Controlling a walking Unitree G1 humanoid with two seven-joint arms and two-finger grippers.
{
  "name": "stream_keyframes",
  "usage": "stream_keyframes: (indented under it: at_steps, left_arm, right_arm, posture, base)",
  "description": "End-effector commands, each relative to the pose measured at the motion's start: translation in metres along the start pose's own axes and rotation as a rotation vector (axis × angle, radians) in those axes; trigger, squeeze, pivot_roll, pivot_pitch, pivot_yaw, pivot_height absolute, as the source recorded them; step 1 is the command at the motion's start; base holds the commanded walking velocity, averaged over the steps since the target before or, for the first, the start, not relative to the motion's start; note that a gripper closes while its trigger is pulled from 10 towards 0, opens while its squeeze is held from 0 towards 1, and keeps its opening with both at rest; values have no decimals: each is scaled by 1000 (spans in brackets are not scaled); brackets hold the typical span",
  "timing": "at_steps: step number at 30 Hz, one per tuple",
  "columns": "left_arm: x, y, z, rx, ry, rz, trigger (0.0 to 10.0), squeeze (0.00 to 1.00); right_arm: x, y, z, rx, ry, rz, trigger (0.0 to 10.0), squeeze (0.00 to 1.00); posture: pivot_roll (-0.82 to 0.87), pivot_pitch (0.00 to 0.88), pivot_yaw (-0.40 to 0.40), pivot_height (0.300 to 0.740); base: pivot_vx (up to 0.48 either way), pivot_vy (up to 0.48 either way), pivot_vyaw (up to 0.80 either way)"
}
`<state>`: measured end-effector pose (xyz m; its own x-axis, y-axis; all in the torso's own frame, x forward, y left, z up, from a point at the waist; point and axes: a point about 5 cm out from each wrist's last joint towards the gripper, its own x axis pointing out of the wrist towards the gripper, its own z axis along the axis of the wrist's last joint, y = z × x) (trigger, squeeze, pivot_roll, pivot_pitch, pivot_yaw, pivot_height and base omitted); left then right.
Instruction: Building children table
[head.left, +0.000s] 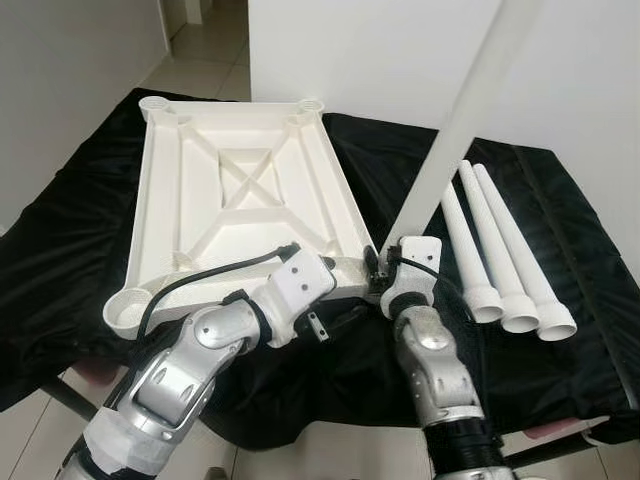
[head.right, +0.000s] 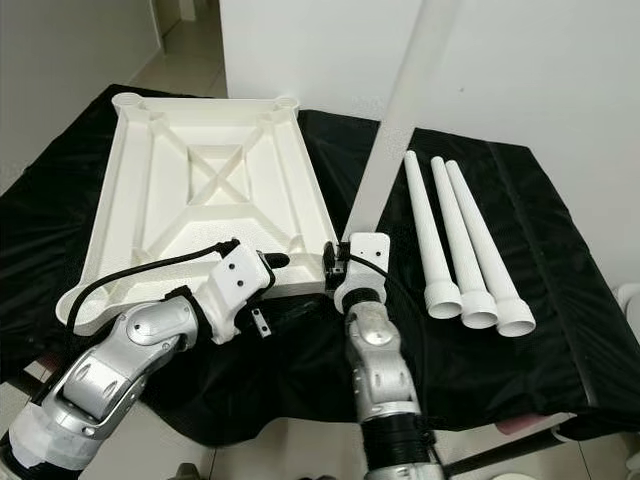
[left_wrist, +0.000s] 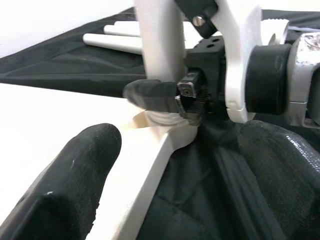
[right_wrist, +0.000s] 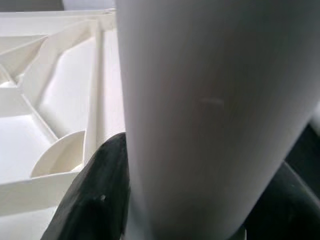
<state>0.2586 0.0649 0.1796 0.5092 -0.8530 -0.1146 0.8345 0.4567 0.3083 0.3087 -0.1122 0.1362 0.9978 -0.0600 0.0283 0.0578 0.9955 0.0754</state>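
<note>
At the upturned tabletop's (head.left: 240, 200) near right corner, our right gripper (left_wrist: 165, 97) clamps a leg (head.left: 470, 110) in its socket; left gripper (left_wrist: 170, 175) gapes alongside. Tilt could jam it.

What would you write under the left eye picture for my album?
Right hand stands a white leg in the upside-down tabletop; three legs wait.
</note>
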Motion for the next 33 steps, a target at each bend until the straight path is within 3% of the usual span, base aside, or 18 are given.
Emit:
stream_keyframes:
  at_steps: [1,8,9,10,15,17,23,24,25,29,31,33]
  left_arm:
    - [0,0,2,-6,-9,31,10000,0]
    - [0,3,3,23,-11,70,10000,0]
    - [1,4,3,37,-15,79,10000,0]
    - [1,5,4,41,-22,83,10000,0]
    - [1,5,8,27,-48,87,10000,0]
    - [0,6,14,-7,-99,84,10000,0]
    - [0,7,15,-6,-108,73,10000,0]
    - [0,4,14,-36,-103,35,10000,0]
    - [-1,1,14,-56,-106,-2,10000,0]
    - [-1,-3,13,-88,-111,-55,10000,0]
    - [-1,-6,12,-106,-109,-85,10000,0]
    - [-1,-7,13,-110,-111,-96,10000,0]
  right_arm:
    - [-9,-10,-20,14,88,-76,10000,0]
    - [-10,-2,-16,42,72,-27,10000,0]
    - [-10,-1,-13,67,54,-5,10000,631]
    - [-12,1,-10,89,29,11,10000,1000]
    - [-13,3,-6,111,8,23,10000,1000]
    - [-13,1,-2,121,-9,50,10000,1000]
    - [-15,-4,1,116,-22,123,10000,1000]
    - [-15,-8,2,95,-30,189,10000,800]
    - [-14,-14,4,78,-34,254,10000,0]
    - [-12,-22,5,32,-37,380,10000,0]
    - [-8,-25,3,-41,-37,499,10000,0]
    - [-6,-26,3,-76,-38,536,10000,0]
  posture:
    - [72,91,-90,740]
    - [68,78,-87,740]
    - [68,78,-87,740]
    - [68,74,-85,740]
    - [67,73,-84,740]
    - [63,70,-82,740]
    - [55,67,-82,740]
    - [54,66,-81,740]
    - [51,66,-81,740]
    - [49,64,-81,740]
    - [49,61,-80,740]
    - [50,60,-79,740]
  base:
    - [0,0,0]
    - [0,0,0]
    - [0,0,0]
    - [0,0,0]
    - [0,0,0]
    - [0,0,0]
    - [0,0,0]
    - [0,0,0]
    - [0,0,0]
    - [0,0,0]
    - [0,0,0]
    - [0,0,0]
